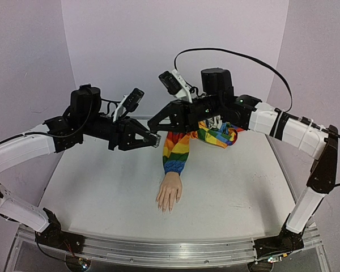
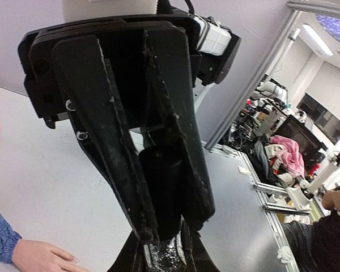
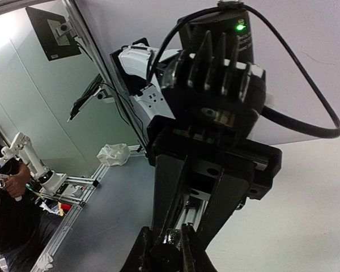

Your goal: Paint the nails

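Note:
The pale mannequin hand (image 1: 170,194) lies palm down mid-table, its rainbow-striped sleeve (image 1: 178,148) running back under the arms. Its nails (image 1: 165,208) are tiny and too small to read. The hand also shows at the left wrist view's bottom left (image 2: 38,258). My left gripper (image 1: 154,139) is shut on a small dark glittery bottle (image 2: 165,254), held above the table behind the hand. My right gripper (image 1: 152,124) meets it tip to tip and is shut on the bottle's black cap (image 2: 161,190). The cap also shows between my right fingers (image 3: 169,262).
The sleeve bunches into a colourful heap (image 1: 221,135) at the back under the right arm. Pale walls close the table at back and sides. A metal rail (image 1: 158,249) runs along the near edge.

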You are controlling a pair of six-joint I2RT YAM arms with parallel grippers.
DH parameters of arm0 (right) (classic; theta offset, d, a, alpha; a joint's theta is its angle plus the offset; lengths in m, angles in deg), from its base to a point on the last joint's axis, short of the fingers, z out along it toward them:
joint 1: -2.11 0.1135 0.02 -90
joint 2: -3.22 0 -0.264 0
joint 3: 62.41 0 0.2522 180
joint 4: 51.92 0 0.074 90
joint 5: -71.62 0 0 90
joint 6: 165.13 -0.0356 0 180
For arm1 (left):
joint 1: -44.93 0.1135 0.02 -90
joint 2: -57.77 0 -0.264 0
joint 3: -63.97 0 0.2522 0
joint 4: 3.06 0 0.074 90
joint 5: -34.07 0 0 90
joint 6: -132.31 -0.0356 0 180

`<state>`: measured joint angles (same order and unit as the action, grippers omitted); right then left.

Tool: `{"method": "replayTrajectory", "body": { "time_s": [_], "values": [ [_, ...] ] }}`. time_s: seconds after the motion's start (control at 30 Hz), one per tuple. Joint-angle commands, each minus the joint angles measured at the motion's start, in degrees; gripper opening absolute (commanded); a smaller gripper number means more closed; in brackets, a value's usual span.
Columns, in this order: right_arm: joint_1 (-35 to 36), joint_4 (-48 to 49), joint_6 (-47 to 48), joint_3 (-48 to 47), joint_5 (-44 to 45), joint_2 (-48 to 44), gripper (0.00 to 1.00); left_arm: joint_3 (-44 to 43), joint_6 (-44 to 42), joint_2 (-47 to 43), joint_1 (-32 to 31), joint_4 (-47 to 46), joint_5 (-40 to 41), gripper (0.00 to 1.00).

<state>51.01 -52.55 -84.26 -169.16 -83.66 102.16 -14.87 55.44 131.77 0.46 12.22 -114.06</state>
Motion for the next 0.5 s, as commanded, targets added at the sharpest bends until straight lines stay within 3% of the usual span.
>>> {"method": "replayTrajectory", "body": {
  "time_s": [0.0,0.2,0.3,0.47],
  "values": [
    [0.7,0.2,2.2,1.4,2.8,-1.1,0.08,1.8,-2.1,-3.8,0.5,-5.2,20.1,0.0],
    [-1.8,0.1,-0.3,5.8,22.8,-5.5,0.66,6.2,-4.8,-6.2,-0.1,-5.2,53.1,0.0],
    [-1.7,0.0,-4.1,7.1,30.9,-6.6,0.77,6.8,-5.3,-5.5,-0.3,-5.2,60.7,0.0],
    [0.2,-2.9,-11.9,2.3,43.9,-4.8,0.78,7.0,-7.4,-3.7,-2.2,-5.3,67.0,0.0]
  ]
}}
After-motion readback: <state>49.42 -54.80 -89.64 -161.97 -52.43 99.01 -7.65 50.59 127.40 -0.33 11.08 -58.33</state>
